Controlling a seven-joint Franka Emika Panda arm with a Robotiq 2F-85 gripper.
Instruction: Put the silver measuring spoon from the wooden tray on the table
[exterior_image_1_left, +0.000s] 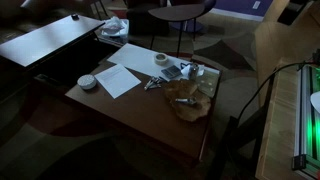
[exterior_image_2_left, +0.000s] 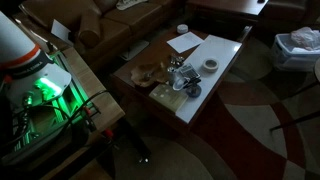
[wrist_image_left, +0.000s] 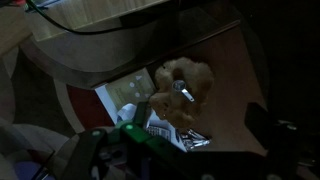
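In the wrist view the gripper (wrist_image_left: 178, 152) hangs above the table (wrist_image_left: 235, 70) with its jaws spread wide and nothing between them; the picture is dim, and the fingers show only as dark shapes low on either side. Past the fingertips lies the tray (wrist_image_left: 190, 80); the spoon (wrist_image_left: 184, 92) rests on the tray's middle, bowl and handle both within its rim, well apart from the gripper. A sheet of paper (wrist_image_left: 118, 95) lies just beside the tray.

In an exterior view the tray (exterior_image_1_left: 192, 106) sits close to one short edge of the table (exterior_image_1_left: 130, 120), with the spoon (exterior_image_1_left: 184, 101) a pale streak on it; a bunch of utensils (exterior_image_1_left: 153, 84) lies near the middle, between the tray and the paper (exterior_image_1_left: 118, 78); a white roll (exterior_image_1_left: 160, 60) is near the far edge; a white dish (exterior_image_1_left: 88, 82) sits at the corner beside the grey table (exterior_image_1_left: 50, 40). The gripper cannot be made out in either exterior view.
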